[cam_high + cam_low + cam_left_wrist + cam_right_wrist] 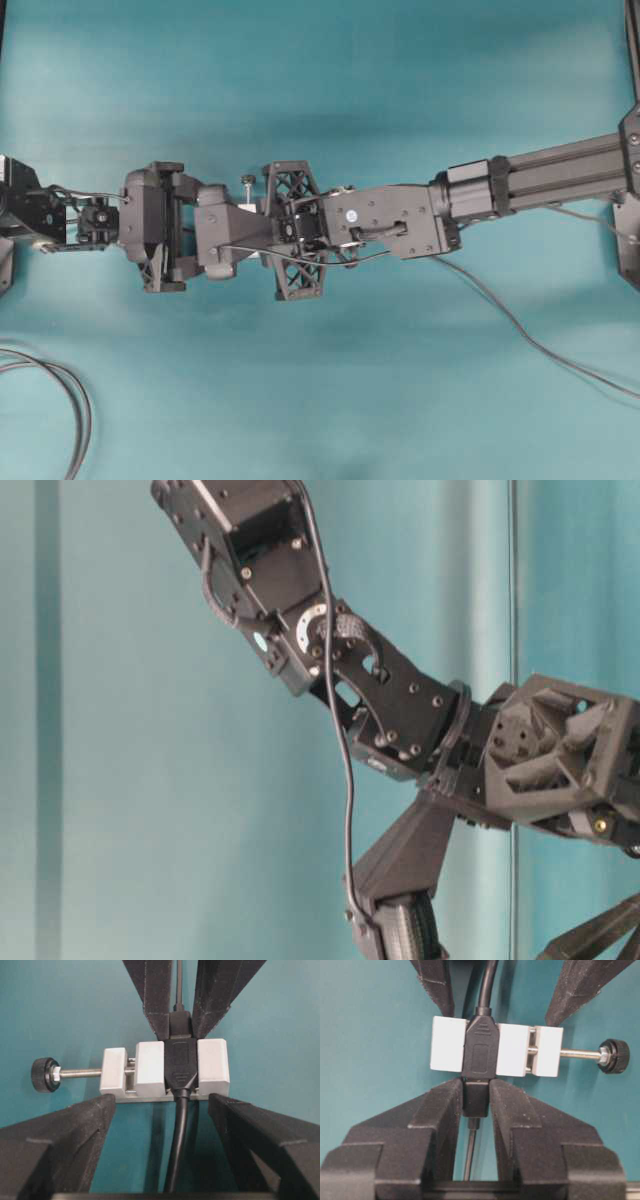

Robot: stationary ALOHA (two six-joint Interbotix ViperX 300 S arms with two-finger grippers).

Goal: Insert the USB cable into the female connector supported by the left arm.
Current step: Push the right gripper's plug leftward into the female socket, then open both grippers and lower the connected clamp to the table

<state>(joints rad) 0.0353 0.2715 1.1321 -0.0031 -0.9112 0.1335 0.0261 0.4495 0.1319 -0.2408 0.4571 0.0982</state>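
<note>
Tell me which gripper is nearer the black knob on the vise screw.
Left, marginally. The left gripper straddles the white vise, one finger just below the knob; the right gripper pinches the plug, farther along.

- Overhead looks straight down on both arms.
- Table-level sits close, side-on.
- Both wrist views face the female connector (165,1067) from opposite ends, very near.

Robotics lab: twin arms (400,220) over teal tabletop (320,80).
</note>
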